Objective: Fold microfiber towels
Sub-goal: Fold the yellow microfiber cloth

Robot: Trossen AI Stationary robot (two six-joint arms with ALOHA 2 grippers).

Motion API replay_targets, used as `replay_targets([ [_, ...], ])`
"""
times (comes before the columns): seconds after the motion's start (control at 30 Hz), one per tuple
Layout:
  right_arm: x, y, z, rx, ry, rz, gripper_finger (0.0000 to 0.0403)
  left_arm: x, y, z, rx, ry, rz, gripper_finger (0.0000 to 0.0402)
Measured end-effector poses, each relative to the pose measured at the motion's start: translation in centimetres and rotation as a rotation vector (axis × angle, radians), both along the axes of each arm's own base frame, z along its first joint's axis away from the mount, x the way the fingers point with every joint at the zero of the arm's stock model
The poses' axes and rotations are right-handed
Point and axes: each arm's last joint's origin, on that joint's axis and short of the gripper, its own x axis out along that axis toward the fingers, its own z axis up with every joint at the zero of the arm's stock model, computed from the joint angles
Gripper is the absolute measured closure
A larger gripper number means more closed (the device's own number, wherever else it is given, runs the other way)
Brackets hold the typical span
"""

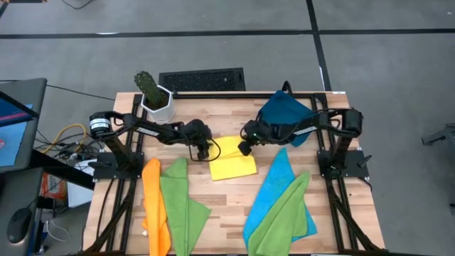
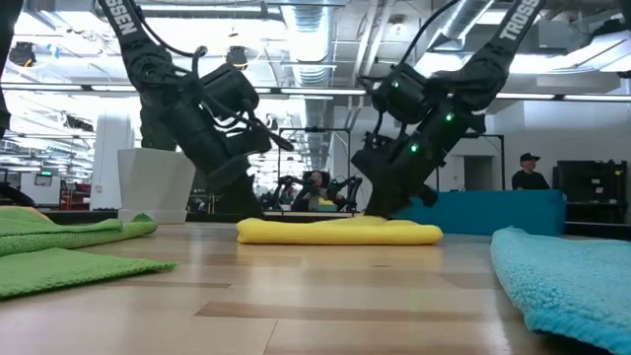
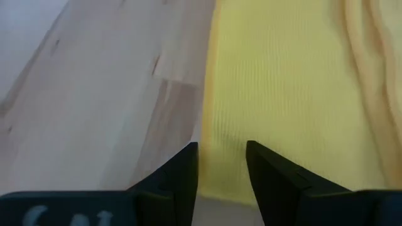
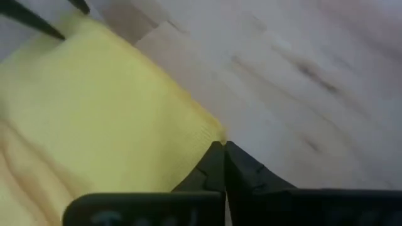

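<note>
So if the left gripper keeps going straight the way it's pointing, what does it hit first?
Most likely the yellow towel. The left gripper points down at the towel's edge, fingers apart over the border between cloth and wooden table. Depth is unclear, so one finger might meet bare wood.

The wooden desk (image 1: 227,195) carries a yellow towel (image 1: 233,165) at centre, orange (image 1: 155,206) and green (image 1: 183,203) towels left, blue (image 1: 274,192) and green (image 1: 281,220) towels right, and a white planter (image 1: 158,103).

The yellow towel (image 1: 233,160) lies folded flat mid-table. Orange (image 1: 156,206) and green (image 1: 182,203) towels lie rumpled left; blue (image 1: 274,188) and green (image 1: 283,217) overlap right.
</note>
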Motion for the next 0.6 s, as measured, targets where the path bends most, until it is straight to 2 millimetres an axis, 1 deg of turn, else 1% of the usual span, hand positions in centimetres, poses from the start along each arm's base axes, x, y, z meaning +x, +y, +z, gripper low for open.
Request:
replay_targets([
  [0.13,-0.3,-0.1,1.3,-0.041,-0.004,-0.008,0.0397,0.7,0.2,0.7,0.007,-0.026,0.001,0.0280],
  [0.3,-0.7,0.3,2.6,-0.077,-0.009,-0.011,0.0391,1.3,0.2,1.4,0.006,-0.031,-0.007,0.0304],
  [0.37,-0.9,0.3,2.9,-0.092,0.001,-0.013,0.0391,1.5,-0.1,1.6,0.005,-0.034,-0.019,0.0315],
  [0.47,-0.9,0.4,2.9,-0.097,0.011,-0.013,0.0392,1.7,-0.4,1.7,0.010,-0.035,-0.033,0.0332],
  [0.53,-0.9,0.3,2.8,-0.096,0.014,-0.014,0.0390,1.6,-0.2,1.7,0.047,-0.023,0.006,0.0341],
  [0.6,-0.9,0.2,2.8,-0.096,0.014,-0.017,0.0385,1.5,0.1,1.7,0.112,0.003,0.106,0.0344],
])
